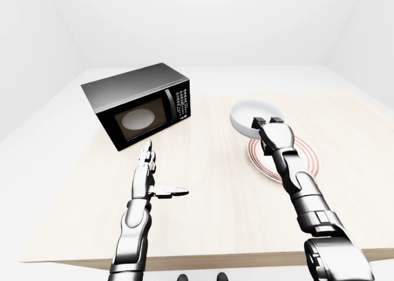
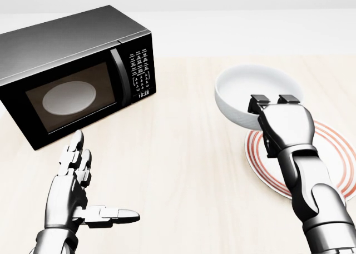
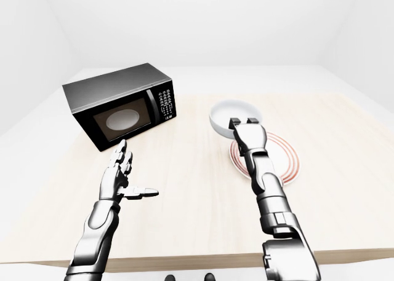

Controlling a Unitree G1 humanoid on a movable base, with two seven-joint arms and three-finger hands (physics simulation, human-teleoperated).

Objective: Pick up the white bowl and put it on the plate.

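Note:
The white bowl is at the upper left edge of the red-ringed plate, right of centre in the head view. My right hand grips the bowl's near rim, with fingertips hooked over the rim into the bowl. The bowl overlaps the plate's edge; I cannot tell whether it rests on it or hangs above it. My left hand is open and empty at the lower left, fingers straight and thumb pointing right, above the table.
A black microwave with its door shut stands at the upper left on the light wooden table. The table's near edge runs along the bottom of the left-eye view.

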